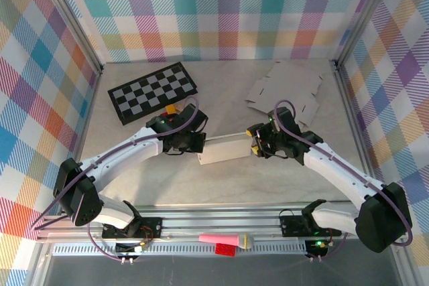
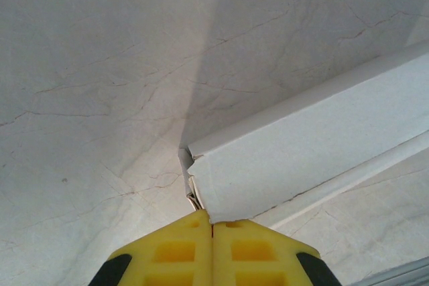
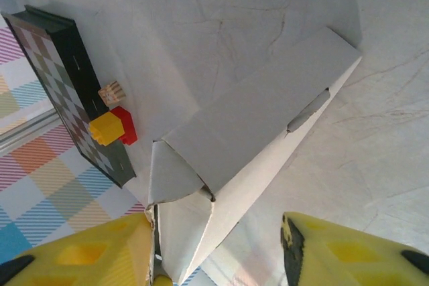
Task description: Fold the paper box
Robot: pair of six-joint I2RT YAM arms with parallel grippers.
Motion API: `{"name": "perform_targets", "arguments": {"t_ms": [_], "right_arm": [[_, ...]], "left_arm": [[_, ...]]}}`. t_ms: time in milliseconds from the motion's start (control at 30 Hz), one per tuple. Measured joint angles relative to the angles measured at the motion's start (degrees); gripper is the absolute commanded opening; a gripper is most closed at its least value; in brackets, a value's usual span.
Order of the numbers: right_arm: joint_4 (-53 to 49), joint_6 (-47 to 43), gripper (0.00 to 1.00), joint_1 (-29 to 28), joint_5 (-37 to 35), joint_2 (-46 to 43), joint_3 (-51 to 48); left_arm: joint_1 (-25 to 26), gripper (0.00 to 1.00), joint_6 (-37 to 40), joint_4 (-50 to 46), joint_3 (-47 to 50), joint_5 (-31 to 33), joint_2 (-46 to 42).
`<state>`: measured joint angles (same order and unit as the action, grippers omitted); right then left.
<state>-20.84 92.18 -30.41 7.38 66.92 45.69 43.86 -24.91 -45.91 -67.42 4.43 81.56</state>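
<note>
- Well to the left of the paper box [image 1: 224, 150] and farther back on the table [image 1: 221, 85], a black-and-white checkerboard [image 1: 153, 92] lies flat and at an angle.
- On the table against the checkerboard's long edge nearest the box sit three little blocks touching one another, one red [image 3: 125, 125], one yellow [image 3: 106, 128] and one tan [image 3: 112, 91].
- The left gripper [image 2: 212, 222] is at the box's left end, its yellow fingers [image 2: 174, 252] pressed flat together with no gap.
- The box's lower left corner comes right down to the seam between those fingers. From here I cannot tell whether a sliver of card is nipped there.
- The box itself is a long white carton lying on its side in the middle of the table, stretched between the two grippers with its right end a touch farther back than its left.
- Its top panel is down, and a small tab notch [image 3: 308, 108] shows along that panel's edge.
- Straight in front of the box, down on the front rail, lie a pink piece [image 1: 221, 238] and a red piece [image 1: 225, 250], well apart from it.
- At the box's right end a triangular end flap [image 3: 174, 175] is turned inward, leaving that end partly open.
- The right gripper [image 3: 216, 232] stands parted around this end and is clamping nothing. One finger [image 3: 80, 252] is right against the flap side, and the other stands clear of the box with bare table between.
- Behind the box and off to its right, an unfolded cardboard blank [image 1: 285, 88] lies flat on the table near the back wall.
</note>
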Motion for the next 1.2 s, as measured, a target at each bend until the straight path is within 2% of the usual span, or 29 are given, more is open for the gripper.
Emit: {"name": "perform_targets", "arguments": {"t_ms": [300,433,533,933,1100,1200], "right_arm": [[5.7,0.5,0.44,0.1,-1.0,0.0,-2.0],[6.6,0.4,0.5,0.1,-1.6,0.0,-2.2],[6.7,0.4,0.51,0.3,-2.3,0.0,-2.2],[8.2,0.4,0.32,0.5,-2.4,1.2,-2.5],[8.4,0.3,0.29,0.5,-2.4,1.5,-2.5],[8.1,0.3,0.29,0.9,-2.4,1.4,-2.5]], "left_arm": [[0.0,0.0,0.0,0.0,0.0,0.0,0.1],[0.0,0.0,0.0,0.0,0.0,0.0,0.1],[0.3,0.0,0.1,-0.1,-0.1,0.3,0.1],[1.0,0.0,0.1,-0.5,-0.5,1.1,0.5],[1.1,0.32,-1.5,-1.4,-0.5,0.5,0.4],[1.1,0.44,-3.8,-2.2,-0.5,-0.6,-0.9]]}}
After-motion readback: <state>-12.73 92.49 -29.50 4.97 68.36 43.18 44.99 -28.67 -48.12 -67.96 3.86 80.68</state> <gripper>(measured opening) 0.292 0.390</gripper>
